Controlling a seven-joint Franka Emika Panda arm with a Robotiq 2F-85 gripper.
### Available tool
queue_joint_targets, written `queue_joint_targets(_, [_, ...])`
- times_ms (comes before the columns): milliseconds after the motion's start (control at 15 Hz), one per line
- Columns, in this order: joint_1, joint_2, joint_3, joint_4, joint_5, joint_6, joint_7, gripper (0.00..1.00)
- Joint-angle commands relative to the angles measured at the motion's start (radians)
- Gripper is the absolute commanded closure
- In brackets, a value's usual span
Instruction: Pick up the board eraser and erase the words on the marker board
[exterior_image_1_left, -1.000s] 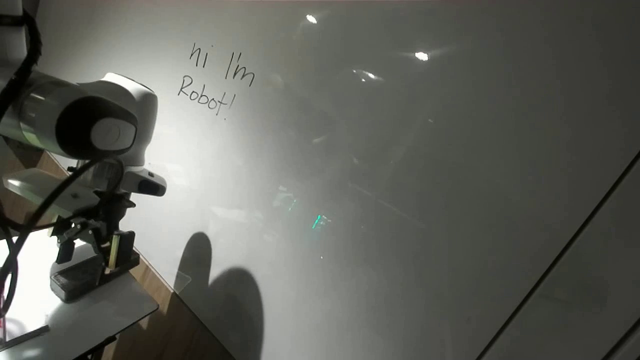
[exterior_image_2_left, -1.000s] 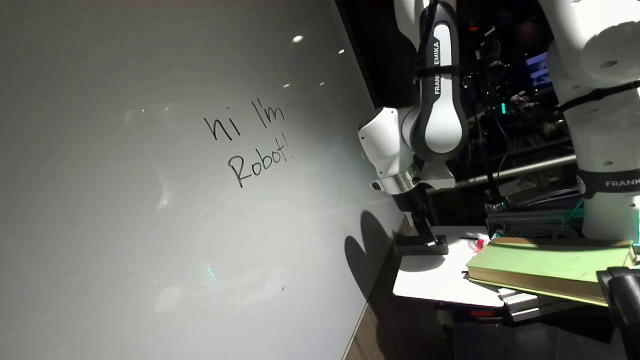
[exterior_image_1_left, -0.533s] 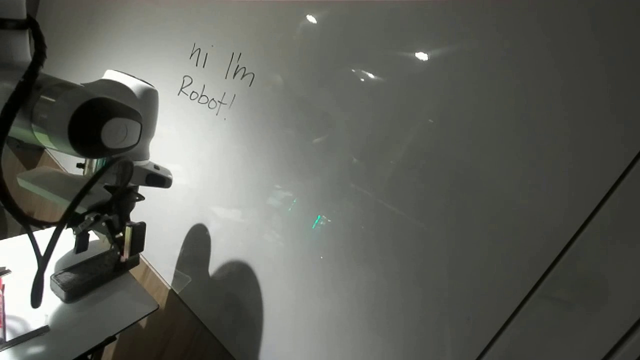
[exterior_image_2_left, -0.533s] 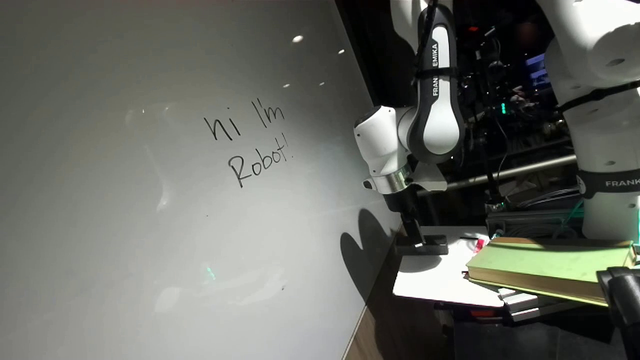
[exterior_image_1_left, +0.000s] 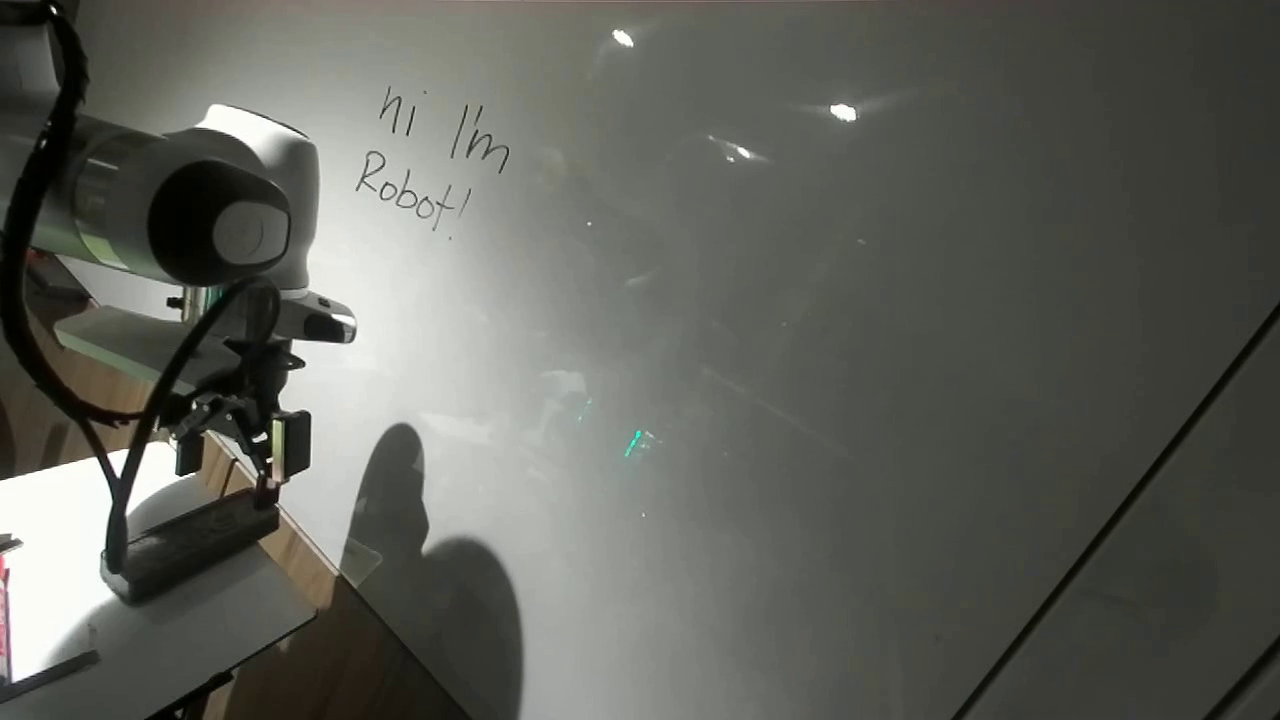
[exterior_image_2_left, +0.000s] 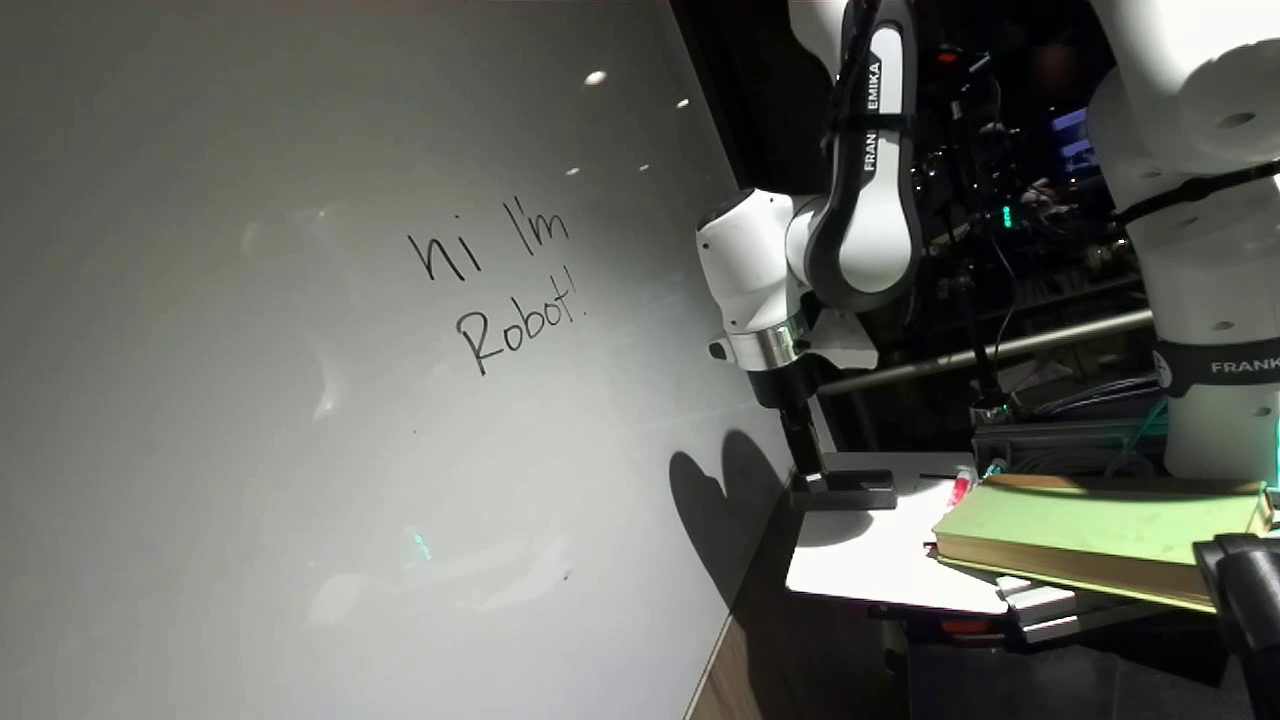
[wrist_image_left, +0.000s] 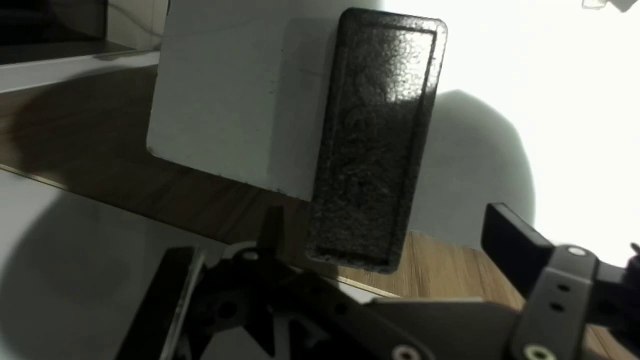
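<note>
The board eraser, a dark rectangular block, lies flat on the small white table, its board-side end overhanging the edge. It shows in both exterior views too. My gripper is open just above that overhanging end. In the wrist view the fingers stand apart on either side of the eraser's end, with nothing gripped. In an exterior view the gripper hangs over the end nearest the board. The words read "hi I'm Robot!" on the large glossy marker board, left of the arm there.
The white tabletop carries a red marker-like object beside a thick green book. Wood panelling runs below the board, next to the table. A loose black cable hangs from the arm in front of the eraser.
The gripper has moved along the eraser towards the marker board and risen a little, its jaws staying open. Eraser and words are unchanged.
</note>
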Motion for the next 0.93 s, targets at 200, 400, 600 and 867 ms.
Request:
queue_joint_targets(200, [-0.019, 0.055, -0.027, -0.004, -0.051, 0.01, 0.04, 0.0])
queue_joint_targets(400, [-0.023, 0.074, -0.023, -0.005, -0.049, 0.012, 0.048, 0.0])
queue_joint_targets(600, [-0.026, 0.076, -0.02, -0.005, -0.046, 0.008, 0.049, 0.26])
queue_joint_targets(867, [-0.031, 0.086, -0.024, -0.005, -0.051, 0.01, 0.05, 0.58])
